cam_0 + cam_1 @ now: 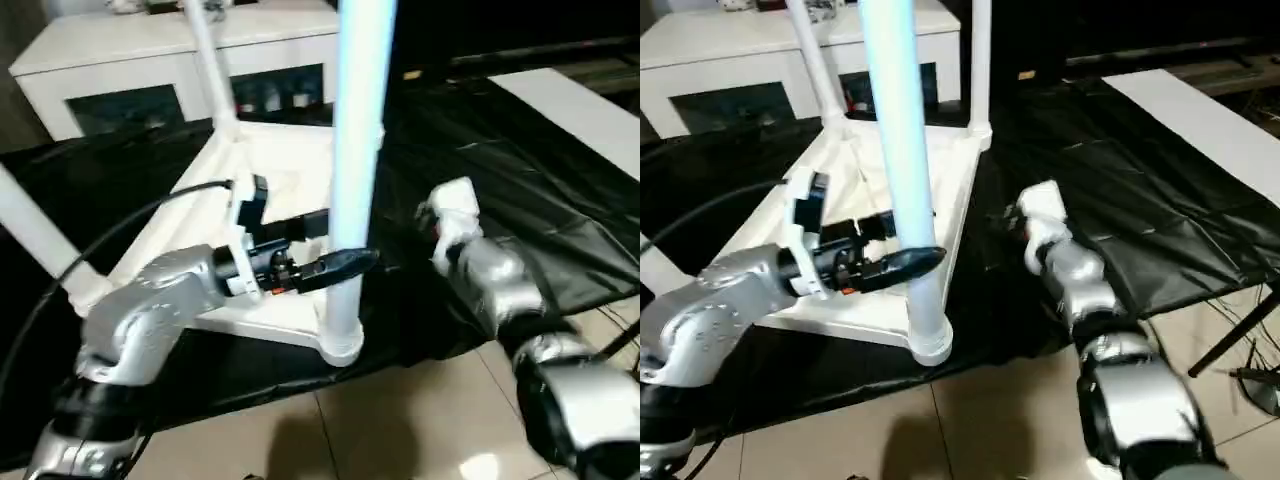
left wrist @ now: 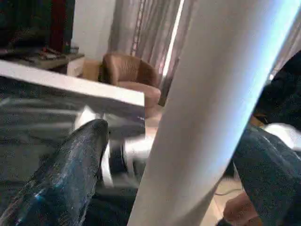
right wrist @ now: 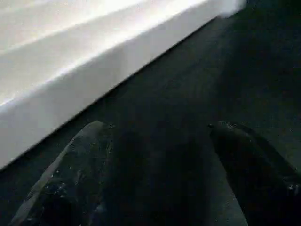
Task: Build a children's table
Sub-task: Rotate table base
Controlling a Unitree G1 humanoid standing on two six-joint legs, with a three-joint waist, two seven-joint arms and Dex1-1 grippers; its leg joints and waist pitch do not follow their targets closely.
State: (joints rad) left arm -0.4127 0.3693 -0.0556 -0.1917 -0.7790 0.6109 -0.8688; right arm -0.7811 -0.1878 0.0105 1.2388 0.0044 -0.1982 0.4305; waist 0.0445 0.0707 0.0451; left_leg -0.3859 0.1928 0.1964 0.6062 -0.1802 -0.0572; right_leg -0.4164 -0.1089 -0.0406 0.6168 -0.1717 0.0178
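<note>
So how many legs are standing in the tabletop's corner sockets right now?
4. The near leg stands beside the left claw; one leg at the far right corner; one leg at the far left; one leg at the near left corner of the tabletop.

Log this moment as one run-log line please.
stage: legs standing in upturned tabletop | left pincer: open around near leg | right pincer: open, empty, beside tabletop over black cover
</note>
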